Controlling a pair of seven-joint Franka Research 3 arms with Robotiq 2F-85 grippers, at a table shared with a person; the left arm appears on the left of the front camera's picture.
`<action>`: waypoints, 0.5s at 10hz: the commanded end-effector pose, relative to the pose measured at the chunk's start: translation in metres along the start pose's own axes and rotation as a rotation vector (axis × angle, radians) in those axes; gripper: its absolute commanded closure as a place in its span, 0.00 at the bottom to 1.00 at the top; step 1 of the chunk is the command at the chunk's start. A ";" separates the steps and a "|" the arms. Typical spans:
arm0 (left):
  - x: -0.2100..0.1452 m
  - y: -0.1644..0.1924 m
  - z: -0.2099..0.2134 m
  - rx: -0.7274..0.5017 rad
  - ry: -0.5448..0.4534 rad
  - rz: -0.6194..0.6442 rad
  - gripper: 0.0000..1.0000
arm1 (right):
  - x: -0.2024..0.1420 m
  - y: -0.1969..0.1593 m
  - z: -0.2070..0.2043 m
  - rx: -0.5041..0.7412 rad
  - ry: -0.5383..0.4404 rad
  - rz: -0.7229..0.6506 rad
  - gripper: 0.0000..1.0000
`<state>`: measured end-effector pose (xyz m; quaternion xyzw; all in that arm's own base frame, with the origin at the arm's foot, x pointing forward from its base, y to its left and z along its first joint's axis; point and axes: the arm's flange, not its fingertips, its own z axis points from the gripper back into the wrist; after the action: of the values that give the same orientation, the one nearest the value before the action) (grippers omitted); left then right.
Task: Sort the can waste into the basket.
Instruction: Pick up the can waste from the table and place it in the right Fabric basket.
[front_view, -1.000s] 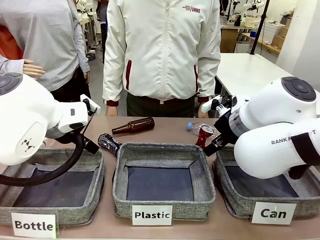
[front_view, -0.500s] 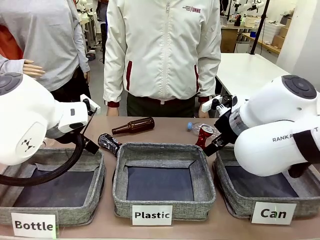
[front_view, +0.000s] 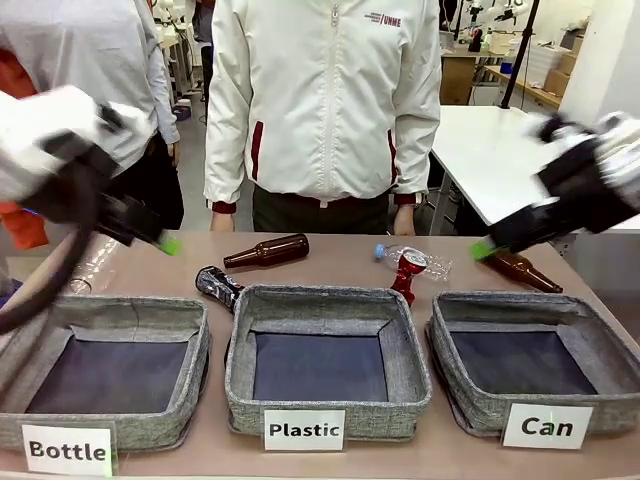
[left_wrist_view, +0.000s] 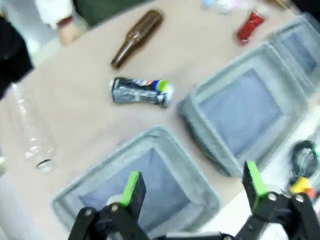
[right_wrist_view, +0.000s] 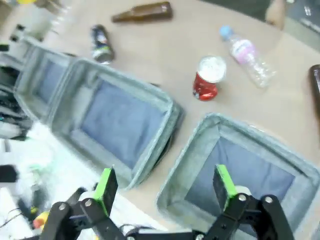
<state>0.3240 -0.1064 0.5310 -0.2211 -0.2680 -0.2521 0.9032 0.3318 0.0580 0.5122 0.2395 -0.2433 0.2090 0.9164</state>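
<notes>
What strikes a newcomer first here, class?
Three grey baskets line the near edge: Bottle basket, Plastic basket, Can basket. The red can stands beyond the gap between the last two; the black can lies beyond the Plastic basket's left corner. The left gripper and right gripper hover open.

You see one can (front_view: 407, 272) in shiny red with a silver top, and the other can (front_view: 218, 287) in black with pale print. The basket (front_view: 470, 408) is grey woven fabric with a dark lining, and its white label (front_view: 546, 427) carries black letters. One bottle (front_view: 268, 251) and another bottle (front_view: 525, 270) are brown. The plastic bottle (front_view: 420, 262) is clear with a blue cap. The table (front_view: 330, 262) is tan. The left gripper (left_wrist_view: 192, 181) and right gripper (right_wrist_view: 165, 182) are black with bright green pads (left_wrist_view: 132, 186).
</notes>
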 end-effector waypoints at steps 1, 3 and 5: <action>-0.067 0.065 0.069 -0.170 -0.083 0.127 0.00 | -0.045 -0.070 0.037 0.205 -0.091 -0.047 0.00; -0.100 0.156 0.099 -0.316 -0.186 0.406 0.00 | -0.088 -0.142 0.066 0.364 -0.278 -0.216 0.00; -0.148 0.225 0.093 -0.373 -0.276 0.653 0.00 | -0.118 -0.186 0.076 0.441 -0.400 -0.328 0.00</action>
<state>0.2789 0.1643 0.4724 -0.4656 -0.2589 -0.0117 0.8462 0.2935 -0.1611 0.4530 0.4786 -0.3192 0.0665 0.8153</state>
